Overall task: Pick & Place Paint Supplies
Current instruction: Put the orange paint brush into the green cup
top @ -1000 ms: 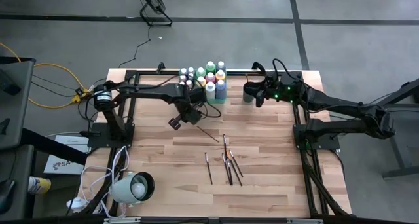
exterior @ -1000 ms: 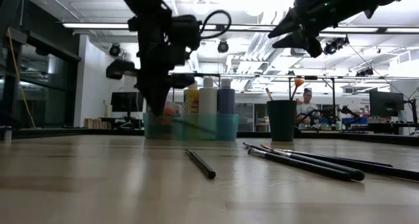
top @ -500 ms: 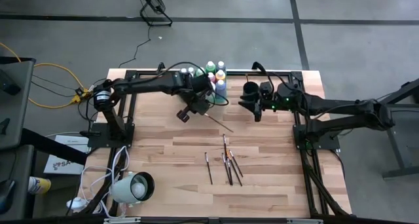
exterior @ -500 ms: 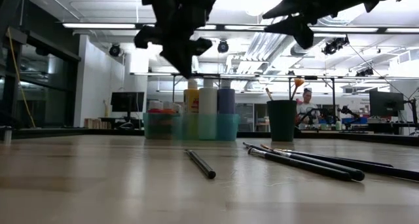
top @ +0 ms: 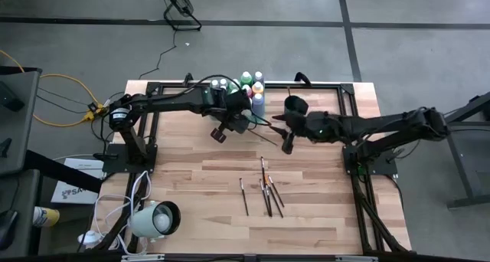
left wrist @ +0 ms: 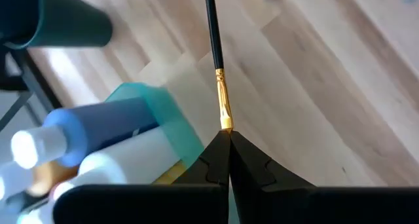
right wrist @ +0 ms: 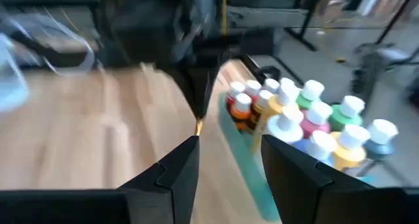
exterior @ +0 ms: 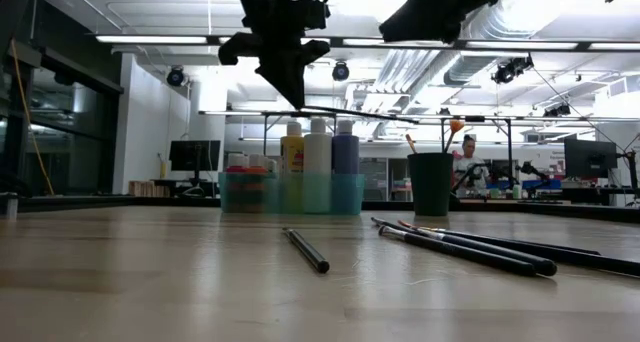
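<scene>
My left gripper hangs over the table in front of the green tray of paint bottles, shut on one paintbrush. The brush reaches out almost level toward my right gripper. That gripper stands open beside the dark cup, facing the left one; its fingers have nothing between them that shows. Several more brushes lie flat on the wood nearer the front edge, one a little apart to their left. My left gripper pinches the brush at its bristle end, just past the gold ferrule, between its two shut fingertips; the bristles are hidden between them. The fingers slant down from the table's left. The dark handle sticks out ahead, clear of the table.
Black frame rails run along both sides of the table. A white round lamp sits at the near left corner. Bare wood lies between the tray and the loose brushes. A person sits far behind the table.
My left gripper has risen and gone toward the far right, lifting the brush clear of the table. The handle, which slanted down to the wood, now hangs almost level. My right gripper has swung from beside the cup toward the left gripper and rolled.
</scene>
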`<state>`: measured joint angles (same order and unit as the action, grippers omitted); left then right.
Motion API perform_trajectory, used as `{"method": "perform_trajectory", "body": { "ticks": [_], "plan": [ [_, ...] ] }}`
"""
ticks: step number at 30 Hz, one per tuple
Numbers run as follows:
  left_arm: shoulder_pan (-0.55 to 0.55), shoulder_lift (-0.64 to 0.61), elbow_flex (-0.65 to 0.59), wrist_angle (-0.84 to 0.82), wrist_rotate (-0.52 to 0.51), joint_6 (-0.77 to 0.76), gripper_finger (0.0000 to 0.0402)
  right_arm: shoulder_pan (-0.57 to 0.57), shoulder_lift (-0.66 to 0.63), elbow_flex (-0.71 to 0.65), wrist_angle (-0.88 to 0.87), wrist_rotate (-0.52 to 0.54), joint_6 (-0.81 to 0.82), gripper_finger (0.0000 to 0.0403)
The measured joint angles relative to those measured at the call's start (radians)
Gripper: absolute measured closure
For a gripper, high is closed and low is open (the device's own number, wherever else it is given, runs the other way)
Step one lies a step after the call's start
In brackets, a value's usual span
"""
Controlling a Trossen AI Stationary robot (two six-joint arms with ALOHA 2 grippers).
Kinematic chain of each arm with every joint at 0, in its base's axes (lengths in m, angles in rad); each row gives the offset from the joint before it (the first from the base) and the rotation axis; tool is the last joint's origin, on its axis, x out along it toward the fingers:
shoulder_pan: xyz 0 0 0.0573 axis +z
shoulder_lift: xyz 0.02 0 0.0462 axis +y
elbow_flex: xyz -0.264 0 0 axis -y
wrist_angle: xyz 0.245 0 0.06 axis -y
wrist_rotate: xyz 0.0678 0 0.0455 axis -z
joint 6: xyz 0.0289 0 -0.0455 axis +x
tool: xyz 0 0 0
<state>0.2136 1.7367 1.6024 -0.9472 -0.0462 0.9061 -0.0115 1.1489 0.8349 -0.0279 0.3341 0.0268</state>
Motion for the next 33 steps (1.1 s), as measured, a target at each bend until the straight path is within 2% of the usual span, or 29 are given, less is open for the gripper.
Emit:
{"method": "perform_trajectory", "body": {
  "ticks": [5,13,18,28,33],
  "plan": [
    [0.001,0.000,0.000,0.001,-0.063,-0.051,0.0401,0.058,0.061,0.000,-0.020,0.126,-0.064,0.0245],
    [0.001,0.000,0.000,0.013,-0.079,-0.101,0.0401,0.074,0.174,0.000,-0.002,0.139,-0.084,0.0245],
    [0.001,0.000,0.000,0.014,-0.079,-0.111,0.0401,0.069,0.264,0.000,0.092,0.145,-0.106,0.0244],
    [0.001,0.000,0.000,0.013,-0.079,-0.127,0.0401,0.059,0.424,0.002,0.337,0.247,-0.184,0.0226],
    [0.001,0.000,0.000,0.012,-0.079,-0.130,0.0401,0.042,0.474,0.002,0.413,0.238,-0.215,0.0225]
  ]
}}
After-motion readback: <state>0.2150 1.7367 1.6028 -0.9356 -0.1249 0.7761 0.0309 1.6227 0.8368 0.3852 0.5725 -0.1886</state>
